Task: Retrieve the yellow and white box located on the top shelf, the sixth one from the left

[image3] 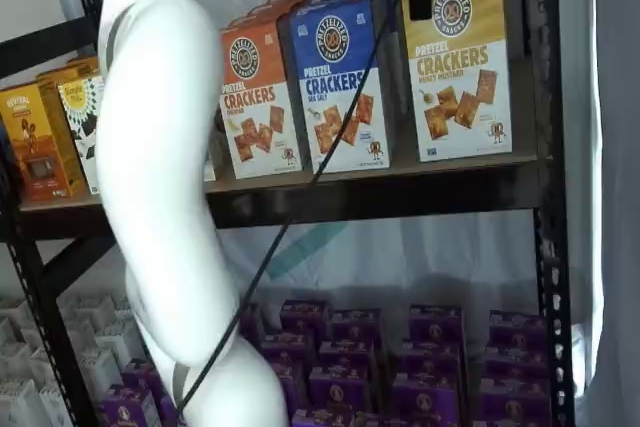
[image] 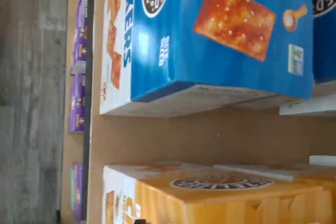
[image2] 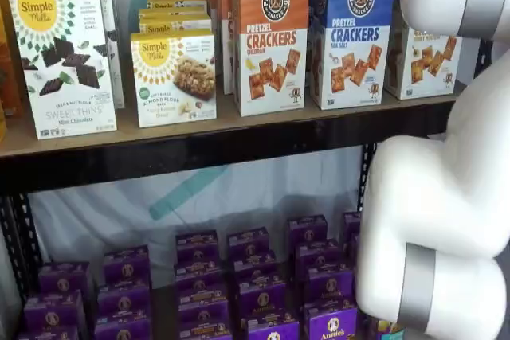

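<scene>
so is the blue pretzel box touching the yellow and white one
Apart. The wrist view shows a strip of bare top shelf between the blue Pretzel Crackers box and the yellow and white box.

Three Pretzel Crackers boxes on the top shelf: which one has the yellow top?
The yellow and white box, beside the right upright; its only neighbour is the blue box.

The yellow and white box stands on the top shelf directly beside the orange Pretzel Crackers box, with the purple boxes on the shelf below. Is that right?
Not quite. The yellow and white box stands on the top shelf directly beside the blue Pretzel Crackers box, not the orange box, which is one place further along. A shelf view shows this. The purple boxes are indeed on the shelf below.
</scene>
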